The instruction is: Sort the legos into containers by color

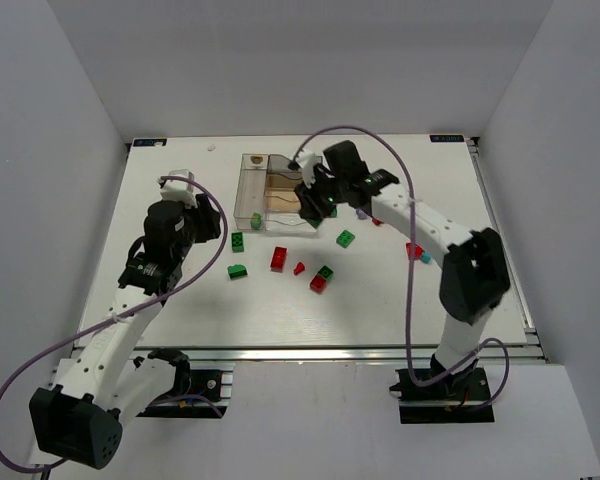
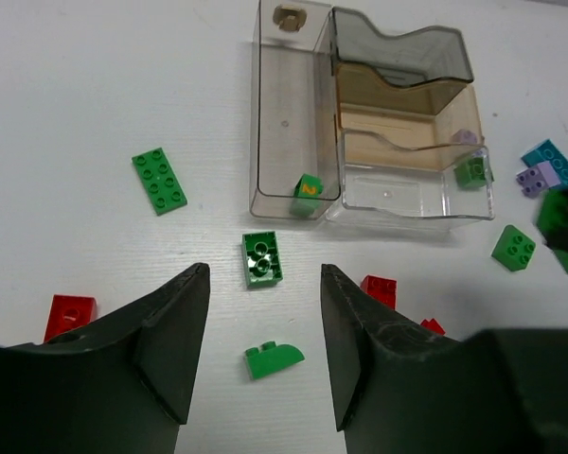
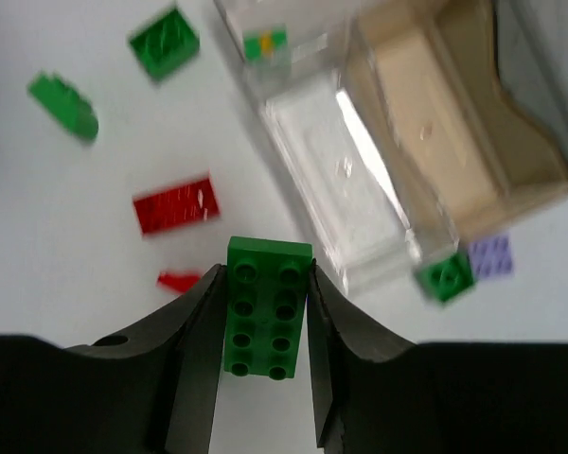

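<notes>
Left tool point(image 2: 265, 326) hangs with jaws apart and nothing between them, right above a loose green lego point(image 2: 262, 258) on the worktop point(image 2: 95, 85), just short of the tray point(image 2: 402, 57). Over on the right, the right tool point(image 3: 264, 279) is clamped on a long green lego point(image 3: 268, 331) close by the tray, so I reckon we're mid-carry; next I need it over the narrow compartment point(image 2: 289, 104), where a small green lego point(image 2: 308, 187) sits, then a clean release.
</notes>
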`<state>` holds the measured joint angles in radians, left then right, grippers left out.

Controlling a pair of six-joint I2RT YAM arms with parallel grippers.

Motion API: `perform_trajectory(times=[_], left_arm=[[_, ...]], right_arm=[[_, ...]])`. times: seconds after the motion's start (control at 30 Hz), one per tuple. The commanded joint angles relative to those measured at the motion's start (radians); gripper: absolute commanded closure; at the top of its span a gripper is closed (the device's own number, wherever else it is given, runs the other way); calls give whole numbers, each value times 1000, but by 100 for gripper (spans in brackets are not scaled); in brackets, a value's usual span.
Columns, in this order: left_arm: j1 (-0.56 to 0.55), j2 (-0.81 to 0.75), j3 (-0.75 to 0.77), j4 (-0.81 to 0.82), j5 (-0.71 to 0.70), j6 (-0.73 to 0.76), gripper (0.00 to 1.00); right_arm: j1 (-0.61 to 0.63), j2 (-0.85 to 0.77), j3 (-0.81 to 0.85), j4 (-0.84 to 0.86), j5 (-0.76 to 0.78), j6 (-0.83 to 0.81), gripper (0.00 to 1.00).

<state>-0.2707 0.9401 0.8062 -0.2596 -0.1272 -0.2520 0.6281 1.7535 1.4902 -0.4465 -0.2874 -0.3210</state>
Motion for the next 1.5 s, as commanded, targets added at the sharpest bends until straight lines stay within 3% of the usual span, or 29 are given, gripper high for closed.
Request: perform_trajectory(times=[0.0, 0.23, 0.37, 0.63, 0.73, 0.87, 1.0, 1.13, 1.3, 1.33, 1.37, 1.4, 1.43, 1.47], left_arm=[[-4, -58, -24, 71, 37, 34, 40], [-4, -83, -42, 89, 46, 66, 40], [-4, -75, -38, 80, 46, 68, 40], [-4, -49, -27, 71, 81, 69, 38], [-4, -35, -25, 69, 95, 68, 37], [-4, -17, -18, 68, 100, 68, 35], [-4, -11, -21, 68, 107, 65, 27], [-4, 26, -15, 56, 118, 63, 21], [-4, 104, -6, 42, 126, 54, 25], [-13, 120, -4, 40, 126, 53, 36], [-13, 155, -4, 39, 173, 50, 45], [-13, 172, -2, 37, 178, 34, 56], [-13, 189, 1, 40, 178, 22, 76], [-13, 210, 1, 43, 184, 13, 81]], right_arm=[[30, 131, 184, 120, -120, 32, 100], [62, 394, 432, 357, -216, 284, 100], [67, 475, 492, 505, -176, 379, 100], [71, 647, 636, 618, -99, 441, 99], [70, 687, 653, 643, -88, 444, 90], [71, 721, 682, 655, -70, 444, 66], [64, 710, 685, 646, -82, 448, 43], [55, 646, 654, 621, -88, 432, 34], [19, 484, 567, 494, -69, 363, 30], [13, 444, 530, 468, -58, 355, 34], [4, 358, 483, 448, -41, 373, 77], [-36, 315, 428, 418, -54, 393, 100], [-51, 269, 316, 405, -109, 408, 100], [-95, 180, 258, 402, -280, 433, 100]])
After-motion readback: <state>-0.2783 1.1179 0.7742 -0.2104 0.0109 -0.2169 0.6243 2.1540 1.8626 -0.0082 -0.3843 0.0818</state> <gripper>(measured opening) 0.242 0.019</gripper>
